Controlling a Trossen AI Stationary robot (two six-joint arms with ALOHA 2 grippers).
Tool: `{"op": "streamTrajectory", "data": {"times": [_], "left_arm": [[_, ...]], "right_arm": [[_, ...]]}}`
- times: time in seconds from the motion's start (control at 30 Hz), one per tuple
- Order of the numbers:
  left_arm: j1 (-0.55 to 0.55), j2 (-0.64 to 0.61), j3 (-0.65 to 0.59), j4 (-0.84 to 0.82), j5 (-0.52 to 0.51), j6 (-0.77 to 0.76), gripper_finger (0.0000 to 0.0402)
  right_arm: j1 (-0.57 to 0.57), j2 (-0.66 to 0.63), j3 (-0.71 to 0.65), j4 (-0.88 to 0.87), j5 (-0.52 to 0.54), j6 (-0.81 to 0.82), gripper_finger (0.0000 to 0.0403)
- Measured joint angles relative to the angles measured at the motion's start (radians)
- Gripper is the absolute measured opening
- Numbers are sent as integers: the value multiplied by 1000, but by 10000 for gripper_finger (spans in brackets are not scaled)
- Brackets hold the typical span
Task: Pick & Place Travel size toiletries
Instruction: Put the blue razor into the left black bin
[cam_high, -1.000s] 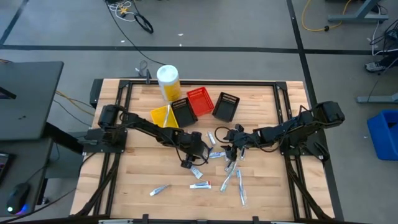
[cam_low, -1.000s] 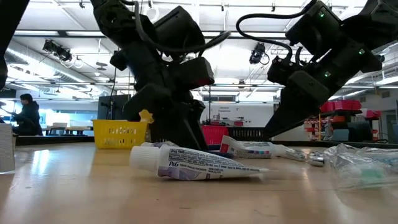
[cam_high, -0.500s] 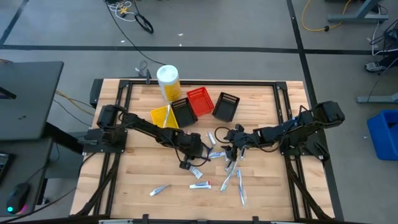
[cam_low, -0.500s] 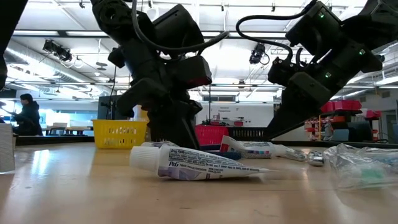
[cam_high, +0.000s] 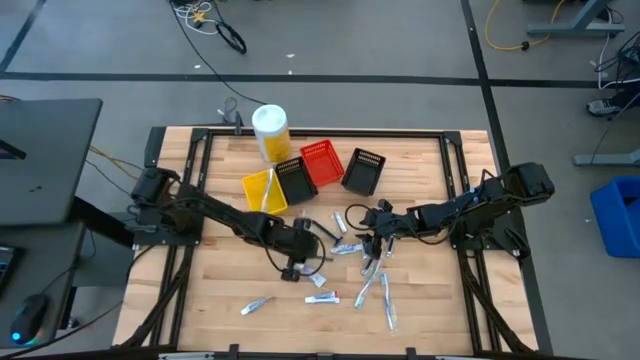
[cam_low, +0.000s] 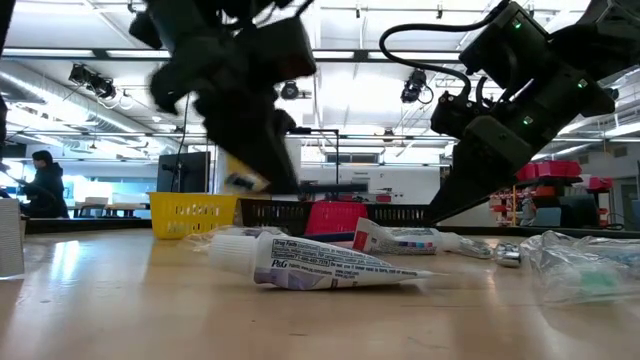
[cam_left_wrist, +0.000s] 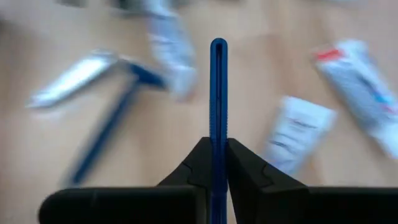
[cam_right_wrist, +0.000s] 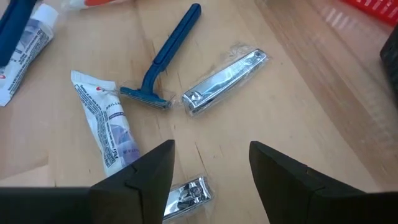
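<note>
Travel size toiletries lie scattered on the wooden table: white tubes (cam_high: 320, 297), a blue razor (cam_right_wrist: 165, 56), silvery packets (cam_right_wrist: 224, 81) and a large tube (cam_low: 320, 262) close to the low camera. My left gripper (cam_left_wrist: 218, 142) is near the table's middle (cam_high: 298, 265), raised above the table (cam_low: 262, 170). It is shut on a thin dark blue stick (cam_left_wrist: 218, 74). My right gripper (cam_right_wrist: 211, 168) stands open just above the items right of the middle (cam_high: 372, 243). A white tube (cam_right_wrist: 102, 121) and a silvery packet (cam_right_wrist: 186, 196) lie below it. My left gripper pinches the dark blue stick between its two fingers, by the stick's rear part (cam_left_wrist: 218, 127). The stick lies along the fingers, and its free end (cam_left_wrist: 218, 45) sticks out well past the fingertips. It is lifted clear of the table and the items below.
At the back stand a yellow basket (cam_high: 258, 188), two black baskets (cam_high: 296, 181) (cam_high: 363, 171), a red basket (cam_high: 322, 163) and a yellow canister with a white lid (cam_high: 270, 130). More tubes lie near the front edge (cam_high: 256, 305). A person (cam_low: 42, 185) stands far off in the room.
My left gripper has risen off the table and pulled back a little toward the table's left and near edges, its arm swinging with it; the low view shows it blurred in motion. My right gripper has stayed in place.
</note>
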Motion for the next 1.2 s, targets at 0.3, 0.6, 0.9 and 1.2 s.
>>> {"op": "streamTrajectory", "data": {"times": [0.3, 0.6, 0.9, 1.2], "left_arm": [[90, -131, 0, -91, -369, -293, 38], [294, -120, -43, -71, -490, -540, 39], [426, -48, -56, -38, -427, -551, 43], [462, 29, -53, -12, -366, -602, 43]], "right_arm": [[0, 0, 0, 24, -2, 0, 229], [0, 0, 0, 28, -33, 0, 233], [0, 0, 0, 29, -28, 0, 217], [0, 0, 0, 26, -33, -12, 227]]}}
